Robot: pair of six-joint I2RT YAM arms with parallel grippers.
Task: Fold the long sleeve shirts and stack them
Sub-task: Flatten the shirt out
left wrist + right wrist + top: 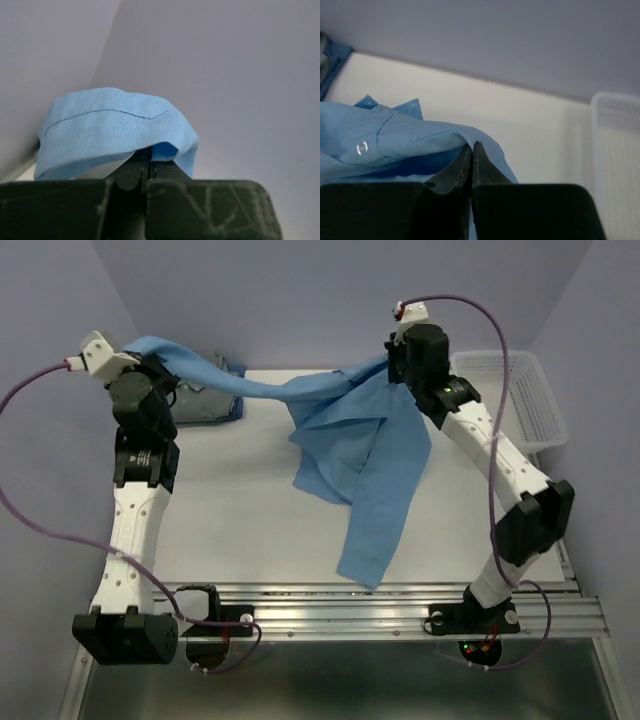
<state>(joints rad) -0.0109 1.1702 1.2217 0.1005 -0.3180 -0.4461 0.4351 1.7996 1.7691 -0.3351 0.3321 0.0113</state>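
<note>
A light blue long sleeve shirt [365, 455] hangs stretched in the air between both arms. One sleeve trails down to the table's front edge. My left gripper [152, 358] is raised at the back left, shut on one end of the blue cloth [110, 132], which drapes over its tips [146, 157]. My right gripper [396, 368] is raised at the back right, shut on a blue fold [420, 142] at its tips [471, 147]; a white button shows nearby. A grey-green shirt [208, 400] lies folded on the table at the back left, below the left gripper.
A white mesh basket [520, 390] stands at the back right, beside the right arm, and its rim shows in the right wrist view [617, 150]. The white table [240, 510] spreads under the hanging shirt. Lilac walls close in on three sides.
</note>
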